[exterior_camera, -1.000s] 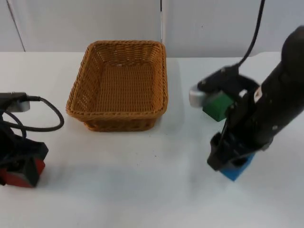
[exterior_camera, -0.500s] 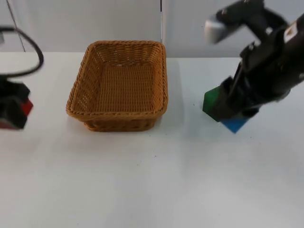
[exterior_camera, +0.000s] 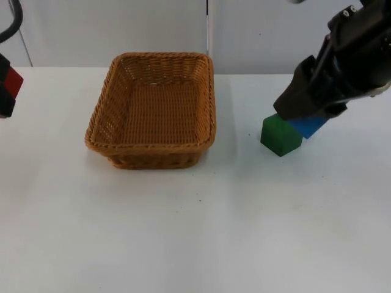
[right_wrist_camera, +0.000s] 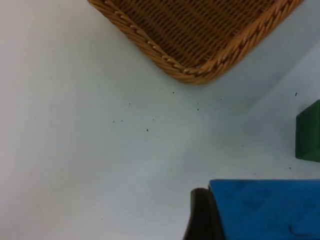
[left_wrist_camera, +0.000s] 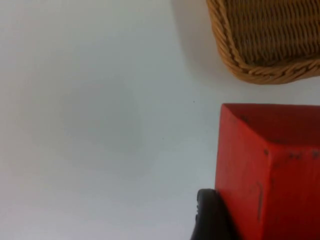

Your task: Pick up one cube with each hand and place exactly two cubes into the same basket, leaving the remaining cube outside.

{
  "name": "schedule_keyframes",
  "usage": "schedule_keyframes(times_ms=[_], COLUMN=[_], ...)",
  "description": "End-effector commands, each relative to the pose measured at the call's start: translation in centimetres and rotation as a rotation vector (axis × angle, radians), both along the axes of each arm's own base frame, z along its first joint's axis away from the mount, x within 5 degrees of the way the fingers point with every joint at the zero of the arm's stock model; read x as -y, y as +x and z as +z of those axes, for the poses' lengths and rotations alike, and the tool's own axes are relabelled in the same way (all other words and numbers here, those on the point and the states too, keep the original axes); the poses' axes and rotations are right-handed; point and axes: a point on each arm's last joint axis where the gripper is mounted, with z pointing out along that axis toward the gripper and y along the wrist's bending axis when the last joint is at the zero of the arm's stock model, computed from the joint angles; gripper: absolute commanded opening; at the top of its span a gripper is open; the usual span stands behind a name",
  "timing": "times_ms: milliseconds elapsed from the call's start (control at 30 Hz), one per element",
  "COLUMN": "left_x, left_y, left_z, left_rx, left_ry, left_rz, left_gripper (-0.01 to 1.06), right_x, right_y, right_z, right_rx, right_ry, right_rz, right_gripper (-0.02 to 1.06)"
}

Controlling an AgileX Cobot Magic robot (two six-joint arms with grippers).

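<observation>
Bright, even light is falling from above on the white counter (exterior_camera: 195, 232). The basket (exterior_camera: 153, 110) is casting a soft, faint shadow just beside its near and right walls, and the green cube (exterior_camera: 280, 135) a faint one beside it. Nothing is glaring.

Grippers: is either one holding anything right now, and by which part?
Both. The left gripper holds the red cube by its sides; the right gripper holds the blue cube the same way. The green cube sits on the table.
</observation>
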Motion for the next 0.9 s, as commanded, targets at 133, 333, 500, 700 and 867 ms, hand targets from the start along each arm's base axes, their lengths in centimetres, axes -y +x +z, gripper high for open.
schedule_keyframes(times_ms=[133,333,500,700,867], left_x=[0.1,0.1,0.2,0.4,0.9], left_y=[-0.1,-0.1,0.1,0.6,1.0], left_z=[0.3,0.3,0.5,0.3,0.0], left_rx=[0.01,0.018,0.042,0.05,0.054], left_ry=[-0.014,-0.013,-0.038,-0.08,-0.132], left_rz=[0.008,0.011,0.031,0.04,0.019], left_gripper=[0.0,0.0,0.0,0.0,0.0], right_x=[-0.1,-0.2,-0.3,-0.9,-2.3], right_y=[-0.1,0.2,0.3,1.1,3.0], right_z=[0.5,0.8,1.0,2.6,3.3], right_rx=[0.021,0.055,0.064,0.105,0.097], right_ry=[0.016,0.037,0.043,0.072,0.074], right_rz=[0.0,-0.005,-0.006,-0.006,-0.002], right_gripper=[0.0,0.0,0.0,0.0,0.0])
